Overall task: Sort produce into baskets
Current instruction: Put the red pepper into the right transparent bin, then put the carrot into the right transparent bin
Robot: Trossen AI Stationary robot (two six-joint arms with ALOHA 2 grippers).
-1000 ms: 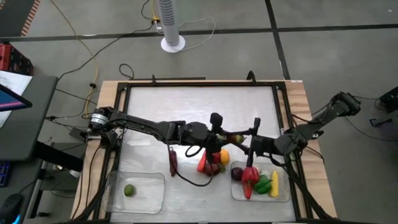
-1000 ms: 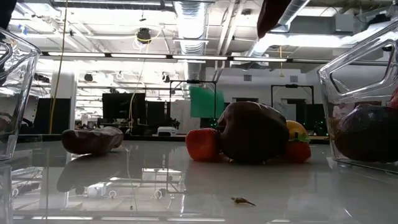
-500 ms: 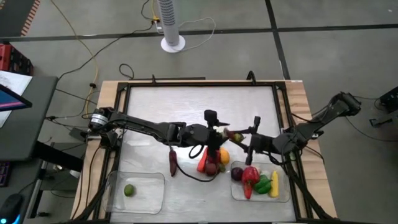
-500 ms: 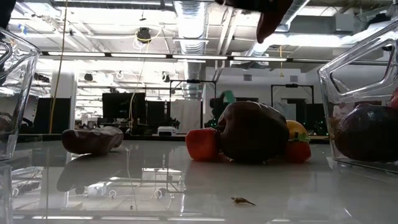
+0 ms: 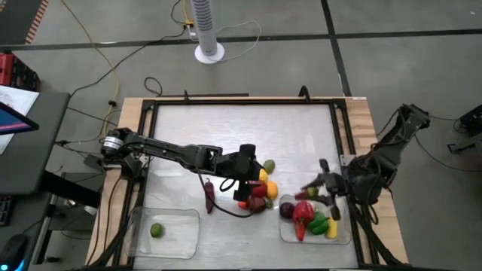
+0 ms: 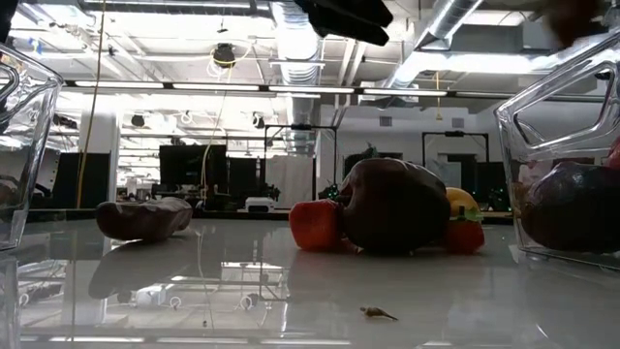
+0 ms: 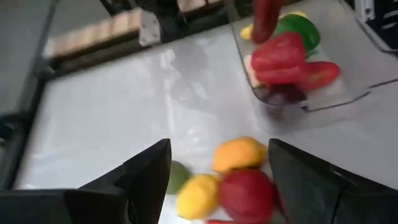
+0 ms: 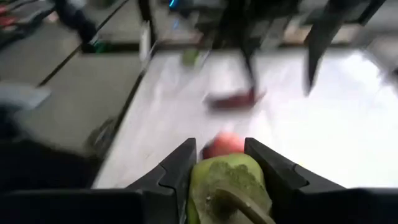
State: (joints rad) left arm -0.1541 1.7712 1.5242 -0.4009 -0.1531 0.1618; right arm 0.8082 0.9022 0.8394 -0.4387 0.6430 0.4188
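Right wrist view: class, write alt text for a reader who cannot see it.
The right end effector is shut on a green-topped red produce piece, gripped between its two dark fingers. Beyond lie the pale table and a blurred red piece.

Robotics lab, exposed ceiling ducts point(image 6: 291, 29), strip lights point(image 6: 223, 89), monitors on benches point(image 6: 199, 167), cables across concrete floor point(image 5: 113, 71)

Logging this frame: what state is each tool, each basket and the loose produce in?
Left tool: open, empty, above the central pile of toy produce.
Right tool: shut on a red toy piece with a green top.
Left clear plastic basket: holds one green lime.
Right clear plastic basket: holds red, green, yellow and purple pieces.
Dark red long piece: lying on the table, apart from the pile.
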